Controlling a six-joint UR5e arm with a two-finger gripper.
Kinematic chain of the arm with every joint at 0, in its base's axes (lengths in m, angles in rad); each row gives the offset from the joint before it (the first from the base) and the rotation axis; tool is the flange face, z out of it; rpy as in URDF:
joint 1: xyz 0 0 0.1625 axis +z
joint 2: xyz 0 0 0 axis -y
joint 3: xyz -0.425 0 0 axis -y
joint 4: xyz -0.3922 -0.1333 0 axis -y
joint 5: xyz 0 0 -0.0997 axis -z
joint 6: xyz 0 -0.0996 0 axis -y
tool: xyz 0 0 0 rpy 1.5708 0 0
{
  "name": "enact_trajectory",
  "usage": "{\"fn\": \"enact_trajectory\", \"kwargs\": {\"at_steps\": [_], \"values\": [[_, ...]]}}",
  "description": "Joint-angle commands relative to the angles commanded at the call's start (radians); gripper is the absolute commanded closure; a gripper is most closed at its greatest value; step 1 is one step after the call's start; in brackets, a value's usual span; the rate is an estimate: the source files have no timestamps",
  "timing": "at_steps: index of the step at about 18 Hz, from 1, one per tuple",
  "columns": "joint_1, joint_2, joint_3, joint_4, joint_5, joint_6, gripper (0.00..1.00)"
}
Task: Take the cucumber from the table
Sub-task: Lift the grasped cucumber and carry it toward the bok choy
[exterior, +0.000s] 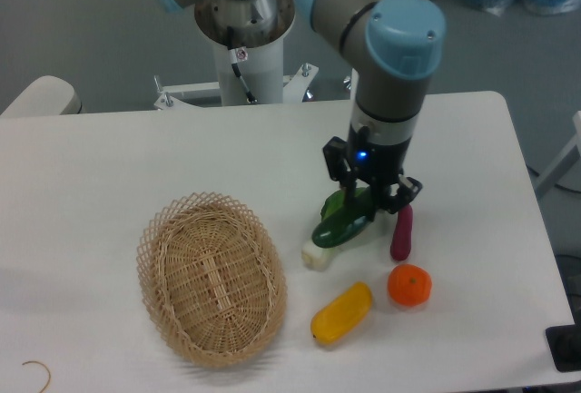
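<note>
The cucumber (342, 227) is dark green and glossy and is held at a slant in the air, above the bok choy (317, 254). My gripper (370, 195) points straight down over the cucumber's upper right end. Its jaws stand one on each side of that end, and grip it. The cucumber's upper tip is hidden behind the fingers (339, 168). The cucumber appears to hang high, above the table and the bok choy.
A slim purple vegetable (400, 232) lies just right of the gripper. An orange (409, 285) and a yellow vegetable (342, 312) lie in front. A wicker basket (211, 277) stands to the left. The robot base (245, 39) is at the back.
</note>
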Motion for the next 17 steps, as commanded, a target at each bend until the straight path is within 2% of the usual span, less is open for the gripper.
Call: {"fn": "enact_trajectory", "kwargs": {"at_steps": [6,17], "values": [[-0.023,-0.002,0.000,0.003,0.003,-0.028,0.81],[-0.020,0.000,0.006,0.003,0.002,-0.023,0.81]]}}
